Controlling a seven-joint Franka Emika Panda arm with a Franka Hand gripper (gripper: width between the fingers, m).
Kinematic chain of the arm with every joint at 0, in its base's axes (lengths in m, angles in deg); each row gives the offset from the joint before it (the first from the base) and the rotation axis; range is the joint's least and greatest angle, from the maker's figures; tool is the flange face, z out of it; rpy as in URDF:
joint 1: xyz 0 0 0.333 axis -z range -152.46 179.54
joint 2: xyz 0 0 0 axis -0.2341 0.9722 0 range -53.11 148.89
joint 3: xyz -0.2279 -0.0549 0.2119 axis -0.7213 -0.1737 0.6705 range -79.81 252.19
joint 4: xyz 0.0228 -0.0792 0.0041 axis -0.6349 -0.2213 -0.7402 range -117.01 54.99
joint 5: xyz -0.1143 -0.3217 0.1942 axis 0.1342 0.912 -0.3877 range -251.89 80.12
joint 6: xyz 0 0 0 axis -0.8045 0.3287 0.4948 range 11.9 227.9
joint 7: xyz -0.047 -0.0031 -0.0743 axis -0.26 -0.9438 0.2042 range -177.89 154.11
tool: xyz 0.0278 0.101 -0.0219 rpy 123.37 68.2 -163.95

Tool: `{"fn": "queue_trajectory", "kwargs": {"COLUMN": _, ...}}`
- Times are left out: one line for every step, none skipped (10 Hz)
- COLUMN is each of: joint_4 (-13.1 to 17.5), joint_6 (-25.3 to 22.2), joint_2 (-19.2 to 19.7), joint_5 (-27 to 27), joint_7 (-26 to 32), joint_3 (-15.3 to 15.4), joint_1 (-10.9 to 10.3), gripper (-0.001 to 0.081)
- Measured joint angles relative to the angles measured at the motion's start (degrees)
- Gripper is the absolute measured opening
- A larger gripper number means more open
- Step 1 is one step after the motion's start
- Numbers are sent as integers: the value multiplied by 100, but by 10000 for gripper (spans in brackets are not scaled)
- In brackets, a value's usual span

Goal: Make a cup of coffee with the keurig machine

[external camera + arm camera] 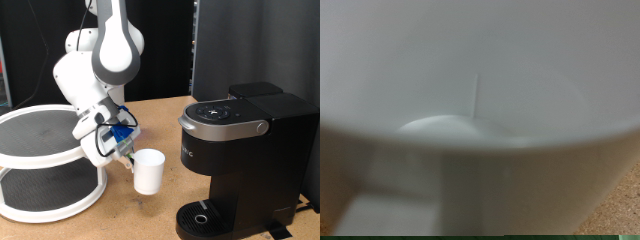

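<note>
The cup [149, 171], a plain white mug, hangs slightly tilted just above the tabletop, left of the keurig machine [245, 150] in the exterior view. My gripper [122, 148] is shut on the cup's left side, where the handle is hidden by the fingers. The wrist view is filled by the cup's rim and pale inside [480, 110], very close and blurred; my fingers do not show there. The machine is black with a closed silver-grey lid handle [232, 127], and its round drip tray [204, 216] is bare. The cup is a short gap left of the tray.
A white two-tier round shelf [40, 190] with dark shelves stands at the exterior view's left, close behind the arm. The brown tabletop [150, 215] shows between shelf and machine. A dark panel [250, 45] stands behind the machine.
</note>
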State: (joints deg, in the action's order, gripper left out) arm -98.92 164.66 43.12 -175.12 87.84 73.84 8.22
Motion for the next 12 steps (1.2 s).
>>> {"fn": "queue_trajectory", "kwargs": {"joint_4": 79, "joint_6": 0, "joint_2": 167, "joint_5": -226, "joint_7": 166, "joint_3": 51, "joint_1": -5, "gripper": 69}}
{"fn": "queue_trajectory", "kwargs": {"joint_4": 169, "joint_6": 0, "joint_2": 317, "joint_5": -449, "joint_7": 327, "joint_3": 98, "joint_1": -8, "gripper": 69}}
{"fn": "queue_trajectory", "kwargs": {"joint_4": 262, "joint_6": 0, "joint_2": 453, "joint_5": -615, "joint_7": 440, "joint_3": 136, "joint_1": -12, "gripper": 69}}
{"fn": "queue_trajectory", "kwargs": {"joint_4": 355, "joint_6": 0, "joint_2": 579, "joint_5": -737, "joint_7": 511, "joint_3": 167, "joint_1": -12, "gripper": 69}}
{"fn": "queue_trajectory", "kwargs": {"joint_4": 440, "joint_6": -2, "joint_2": 691, "joint_5": -817, "joint_7": 576, "joint_3": 194, "joint_1": -13, "gripper": 69}}
{"fn": "queue_trajectory", "kwargs": {"joint_4": 517, "joint_6": -15, "joint_2": 785, "joint_5": -873, "joint_7": 615, "joint_3": 212, "joint_1": -12, "gripper": 69}}
{"fn": "queue_trajectory", "kwargs": {"joint_4": 583, "joint_6": -29, "joint_2": 855, "joint_5": -918, "joint_7": 632, "joint_3": 233, "joint_1": -12, "gripper": 69}}
{"fn": "queue_trajectory", "kwargs": {"joint_4": 633, "joint_6": -48, "joint_2": 912, "joint_5": -928, "joint_7": 633, "joint_3": 254, "joint_1": -13, "gripper": 69}}
{"fn": "queue_trajectory", "kwargs": {"joint_4": 660, "joint_6": -88, "joint_2": 948, "joint_5": -931, "joint_7": 633, "joint_3": 264, "joint_1": -13, "gripper": 69}}
{"fn": "queue_trajectory", "kwargs": {"joint_4": 668, "joint_6": -115, "joint_2": 955, "joint_5": -932, "joint_7": 633, "joint_3": 272, "joint_1": -13, "gripper": 69}}
{"fn": "queue_trajectory", "kwargs": {"joint_4": 674, "joint_6": -120, "joint_2": 955, "joint_5": -940, "joint_7": 633, "joint_3": 286, "joint_1": -12, "gripper": 69}}
{"fn": "queue_trajectory", "kwargs": {"joint_4": 680, "joint_6": -121, "joint_2": 955, "joint_5": -963, "joint_7": 633, "joint_3": 309, "joint_1": -13, "gripper": 69}}
